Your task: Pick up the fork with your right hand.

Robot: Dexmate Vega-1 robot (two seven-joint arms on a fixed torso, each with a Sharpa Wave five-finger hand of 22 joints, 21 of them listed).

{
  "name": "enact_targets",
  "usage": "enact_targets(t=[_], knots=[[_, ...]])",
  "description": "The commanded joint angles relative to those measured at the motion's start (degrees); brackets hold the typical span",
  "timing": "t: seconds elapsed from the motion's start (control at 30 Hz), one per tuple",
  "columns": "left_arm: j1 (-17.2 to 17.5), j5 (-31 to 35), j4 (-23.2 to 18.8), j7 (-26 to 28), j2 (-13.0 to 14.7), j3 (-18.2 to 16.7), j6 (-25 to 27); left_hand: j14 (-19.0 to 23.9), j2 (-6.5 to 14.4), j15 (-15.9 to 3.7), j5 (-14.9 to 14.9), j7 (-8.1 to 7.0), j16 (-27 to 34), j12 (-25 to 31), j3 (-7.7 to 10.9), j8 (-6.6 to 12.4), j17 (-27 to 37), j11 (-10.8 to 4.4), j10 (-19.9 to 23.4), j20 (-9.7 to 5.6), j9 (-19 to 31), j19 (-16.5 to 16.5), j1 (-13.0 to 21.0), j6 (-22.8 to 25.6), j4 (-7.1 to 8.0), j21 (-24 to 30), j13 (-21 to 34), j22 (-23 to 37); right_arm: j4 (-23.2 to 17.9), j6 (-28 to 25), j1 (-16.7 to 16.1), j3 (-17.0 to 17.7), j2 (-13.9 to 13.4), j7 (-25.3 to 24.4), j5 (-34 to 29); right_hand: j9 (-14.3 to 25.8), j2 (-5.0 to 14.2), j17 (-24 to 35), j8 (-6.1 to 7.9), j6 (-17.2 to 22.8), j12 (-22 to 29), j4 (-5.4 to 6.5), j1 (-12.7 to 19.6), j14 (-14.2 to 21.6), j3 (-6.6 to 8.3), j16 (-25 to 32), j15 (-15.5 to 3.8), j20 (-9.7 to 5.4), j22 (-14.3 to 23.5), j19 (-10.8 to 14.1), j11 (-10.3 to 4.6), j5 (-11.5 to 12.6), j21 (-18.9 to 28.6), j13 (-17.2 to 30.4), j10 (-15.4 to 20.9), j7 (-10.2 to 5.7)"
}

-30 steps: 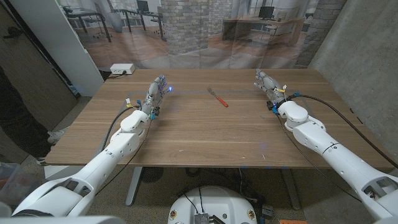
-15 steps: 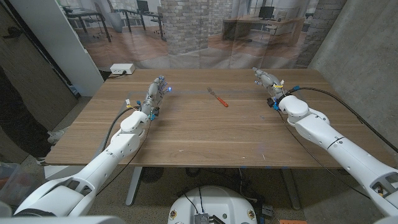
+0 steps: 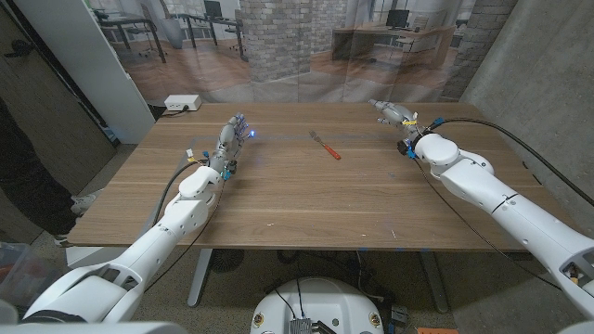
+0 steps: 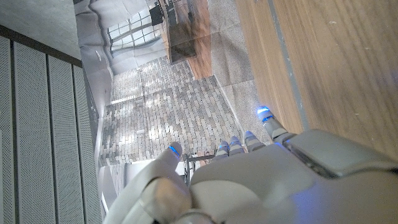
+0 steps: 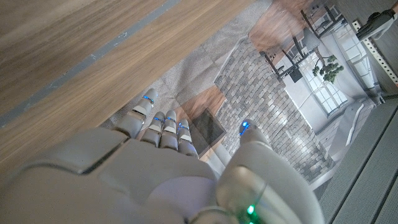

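A wide wooden table [image 3: 306, 199] fills the middle of the head view, seen from above, with a printed backdrop of a brick-walled office hanging behind its far edge.

Two white robot arms reach onto the table from the near corners. The left arm [image 3: 176, 218] runs up the left side, and the right arm [image 3: 492, 199] runs up the right side with a black cable looping beside it.

The left hand [image 3: 230, 139] sits over the far left part of the table, fingers pointing toward the backdrop and lying close together, a small blue light glowing at its tips. It holds nothing. In the left wrist view the same hand [image 4: 249, 180] shows its back, the fingertips [image 4: 264, 115] lined up near the table's edge, with nothing between them.

The right hand [image 3: 394, 115] is at the far right part of the table, near the back edge, its fingers stretched out and angled toward the middle. It holds nothing. In the right wrist view the hand [image 5: 155, 174] shows its back, fingers [image 5: 163, 121] side by side and the thumb set apart, nothing in its grasp.

A small white box [image 3: 183, 102] rests on the table's far left corner.

The fork [image 3: 326, 145], with a red handle and a metal head, lies flat near the far middle of the table, angled. It lies well apart from the right hand's fingertips, toward the robot's left of them, and is untouched.
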Motion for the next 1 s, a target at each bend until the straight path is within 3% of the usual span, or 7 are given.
enact_targets(t=[0.03, 1.0], knots=[[-0.20, -0.66, 1.40, -1.07, -0.46, -0.29, -0.91, -6.69, 4.61, 0.44, 0.24, 0.51, 0.40, 0.26, 0.12, 0.20, 0.15, 0.28, -8.07, 0.57, 0.07, -9.63, -0.20, -8.58, -0.12, -0.08, 0.22, 0.18, -4.28, -6.77, 2.98, -2.54, -1.96, 1.63, -4.31, 0.10, -0.14, 0.21, 0.38, 0.37, 0.25, -0.58, 0.61, 0.72, 0.04, 0.26, -0.12, -0.05, 0.14, 0.51, -0.05, -0.23, 0.11, 0.34, 0.27, 0.31], [-0.28, -1.37, 3.06, -1.89, -0.78, -0.91, -1.90, -6.65, 4.54, 0.43, 0.32, 0.59, 0.40, 0.26, 0.02, 0.18, 0.16, 0.32, -7.95, 0.57, 0.08, -9.40, -0.24, -8.49, -0.13, -0.42, 0.24, 0.19, -9.59, -18.17, 9.99, -9.84, -3.31, 7.53, -15.97, 0.17, -0.66, 0.24, 0.54, 1.35, 0.46, -1.98, 2.20, 2.00, -0.10, 0.34, -0.14, 0.05, 0.18, 1.88, -0.21, -0.66, 0.16, 0.39, 1.40, 0.52]])
